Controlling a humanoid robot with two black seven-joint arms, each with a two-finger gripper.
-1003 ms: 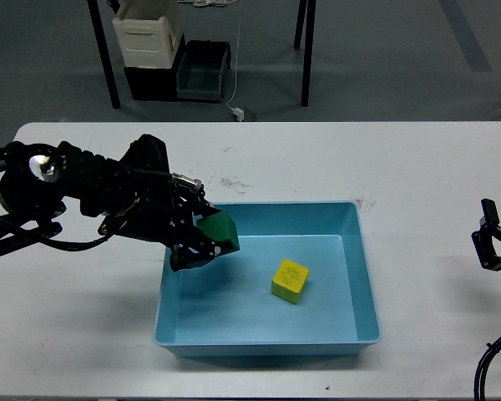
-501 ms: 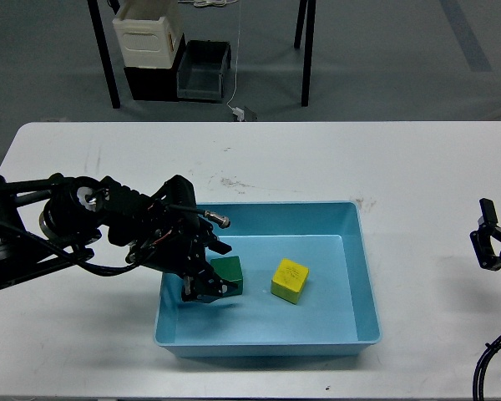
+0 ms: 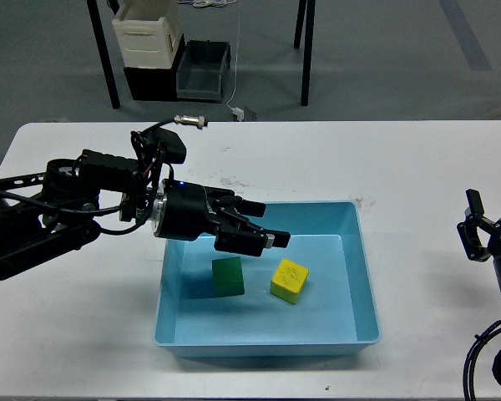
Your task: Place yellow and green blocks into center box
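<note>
A green block (image 3: 228,276) and a yellow block (image 3: 289,280) lie side by side on the floor of the blue box (image 3: 351,217) in the middle of the white table. My left gripper (image 3: 265,224) hangs above the box, over and slightly right of the green block, open and empty, fingers pointing right. My right gripper (image 3: 476,237) is at the far right edge, well away from the box; its fingers stand apart with nothing between them.
The white table (image 3: 384,159) stretches around the box. Beyond its far edge stand a white bin (image 3: 148,33), dark crates (image 3: 202,71) and black table legs on the floor. A cable lies at the bottom right corner.
My left gripper has let go of the green block, which now rests on the box floor. The gripper rose and swung right, turning over the box. The right gripper shifted slightly.
</note>
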